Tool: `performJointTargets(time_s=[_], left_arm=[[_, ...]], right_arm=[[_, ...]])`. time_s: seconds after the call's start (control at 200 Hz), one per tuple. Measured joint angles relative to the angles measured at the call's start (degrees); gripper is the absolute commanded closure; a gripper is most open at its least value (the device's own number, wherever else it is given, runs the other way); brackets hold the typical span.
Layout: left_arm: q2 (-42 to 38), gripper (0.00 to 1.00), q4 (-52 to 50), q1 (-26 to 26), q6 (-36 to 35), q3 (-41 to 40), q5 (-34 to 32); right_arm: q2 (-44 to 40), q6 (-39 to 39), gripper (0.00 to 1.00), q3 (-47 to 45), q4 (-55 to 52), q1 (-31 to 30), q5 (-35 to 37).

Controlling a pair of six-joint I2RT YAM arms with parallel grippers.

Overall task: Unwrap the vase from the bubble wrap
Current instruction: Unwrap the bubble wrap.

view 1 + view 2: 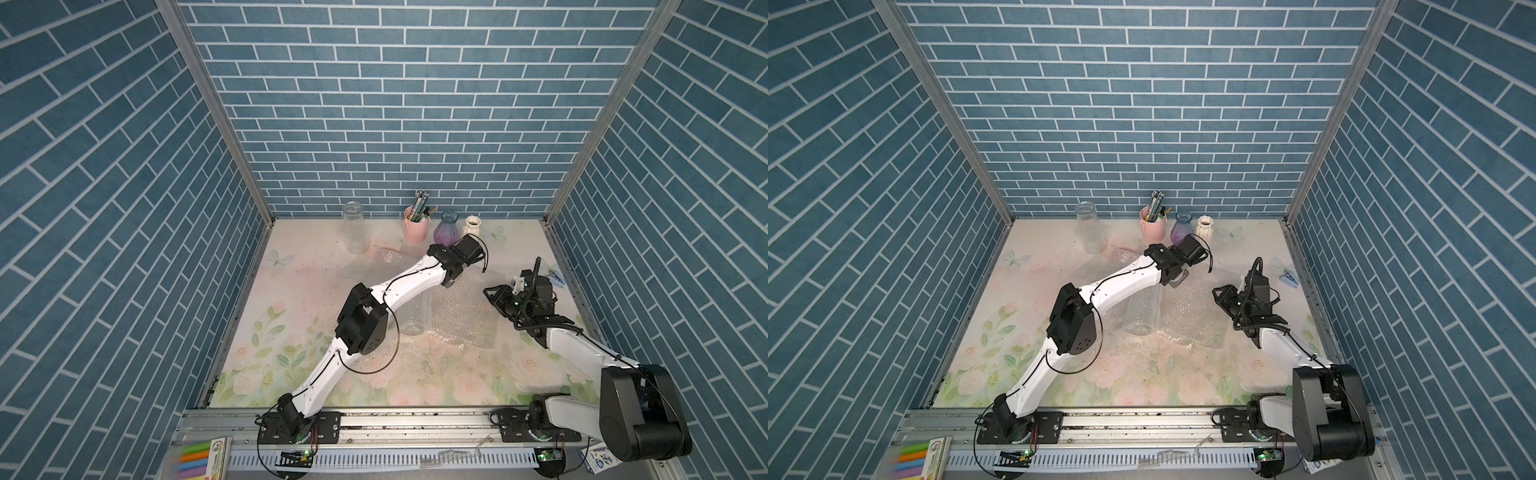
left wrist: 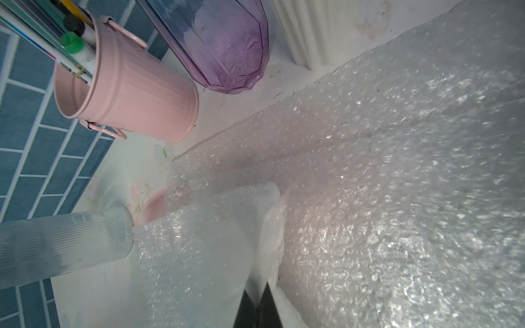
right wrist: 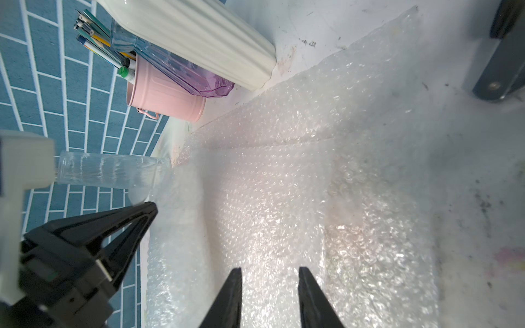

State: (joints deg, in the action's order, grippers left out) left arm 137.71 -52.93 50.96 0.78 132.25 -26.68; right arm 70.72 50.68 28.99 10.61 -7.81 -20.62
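Note:
The bubble wrap lies spread as a crinkly clear sheet right of the table's middle in both top views. At its left edge a clear glass vase lies on its side; how much wrap still covers it I cannot tell. My left gripper is shut on a raised fold of the bubble wrap. In the top views its jaws are hidden under the left wrist. My right gripper hangs open just above the sheet's right part, holding nothing. It also shows from above as the right gripper.
Along the back wall stand a tall clear ribbed glass, a pink bucket of pens, a purple-blue glass vase and a white ribbed vase. Part of the bubble sheet lies behind the left arm. A small blue object sits by the right wall.

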Motion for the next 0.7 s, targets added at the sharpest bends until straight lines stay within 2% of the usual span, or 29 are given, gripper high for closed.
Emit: performJointTargets(time_s=[0.225,0.345,0.41,0.45,0.56,0.7], left_arm=[[-1.53,1.00,0.00,-0.26,0.04,-0.04,1.51],[-1.51,0.74,-0.02,-0.50,0.55,-0.50,2.56],[-1.53,0.54,0.00,-0.63,1.01,-0.50,3.06],[-1.53,0.47,0.04,-0.70,1.05,-0.50,3.43],[-1.64,0.36,0.02,-0.87,1.51,-0.57,4.11],[-3.85,0.33,0.04,-1.25,2.56,-2.95,4.94]], right_arm=[[-1.05,-0.17,0.65,0.00,-1.29,0.00,0.04],[-1.49,-0.17,0.65,0.00,-1.68,0.00,0.00],[-1.62,-0.20,0.65,0.00,-1.86,0.00,-0.02],[-1.73,-0.20,0.65,0.00,-2.01,0.00,-0.02],[-1.97,-0.55,0.65,0.00,-2.10,0.00,-0.04],[-2.01,-0.70,0.65,0.00,-2.10,-0.07,-0.07]])
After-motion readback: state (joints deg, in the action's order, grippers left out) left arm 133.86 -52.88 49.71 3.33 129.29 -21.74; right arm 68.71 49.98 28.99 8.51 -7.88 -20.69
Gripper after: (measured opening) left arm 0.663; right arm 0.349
